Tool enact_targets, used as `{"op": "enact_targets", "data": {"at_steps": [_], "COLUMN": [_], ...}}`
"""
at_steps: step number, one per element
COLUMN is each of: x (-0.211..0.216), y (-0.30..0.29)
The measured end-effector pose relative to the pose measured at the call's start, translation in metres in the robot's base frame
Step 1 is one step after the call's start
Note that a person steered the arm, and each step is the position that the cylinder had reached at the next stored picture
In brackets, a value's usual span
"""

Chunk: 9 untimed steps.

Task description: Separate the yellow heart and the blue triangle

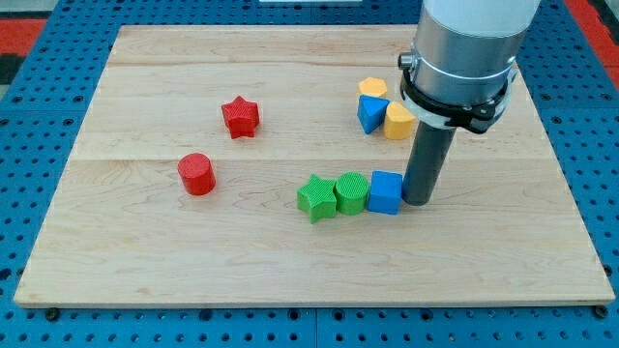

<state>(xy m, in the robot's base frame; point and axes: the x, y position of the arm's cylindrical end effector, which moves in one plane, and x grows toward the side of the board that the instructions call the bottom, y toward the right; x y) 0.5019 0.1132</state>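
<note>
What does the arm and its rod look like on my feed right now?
A wide silver-grey cylinder enters from the view's top, ringed by a black clamp collar with a white band beneath. Below it hangs a straight dark grey rod, my tip. No cables or markings are visible.

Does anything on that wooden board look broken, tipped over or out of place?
Nothing stands out. All the blocks sit flat and whole on the board. My tip rests right beside the blue cube, while the blue triangle is wedged against the yellow heart.
</note>
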Motion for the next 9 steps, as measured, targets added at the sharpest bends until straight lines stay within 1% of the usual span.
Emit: {"op": "enact_targets", "data": {"at_steps": [1,2,3,4,5,6,7,9], "x": [0.0,-0.005,-0.042,-0.082,-0.121,-0.133,-0.133,-0.151], "y": [-0.004,0.012,0.064,0.088,0.087,0.043,-0.004,-0.036]}}
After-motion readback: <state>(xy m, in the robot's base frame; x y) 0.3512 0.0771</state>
